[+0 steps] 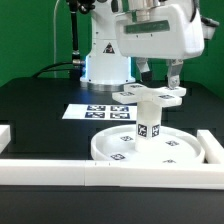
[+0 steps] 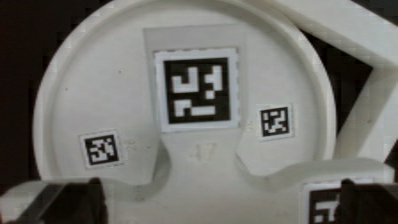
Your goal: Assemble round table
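— Nearest first?
— One white border rail (image 1: 60, 168) along the front of the black counter (image 1: 40, 110).
— Furniture parts?
— I count three: one round disc (image 1: 150, 148) behind the rail, one post (image 1: 148, 125) upright on it, one cross-shaped foot piece (image 1: 152, 95) atop the post.
— Tool?
— One tool (image 1: 160, 78), fingers open just above the foot piece; no grip.
— Other?
— One marker board (image 1: 95, 111).

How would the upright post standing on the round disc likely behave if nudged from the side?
The post stands upright at the middle of the disc; taller than wide, it would probably tip rather than slide, unless already fastened, which I cannot tell. It looks like rigid moulded plastic, so likely stiff and light. Once on its side, its round shape would probably roll.
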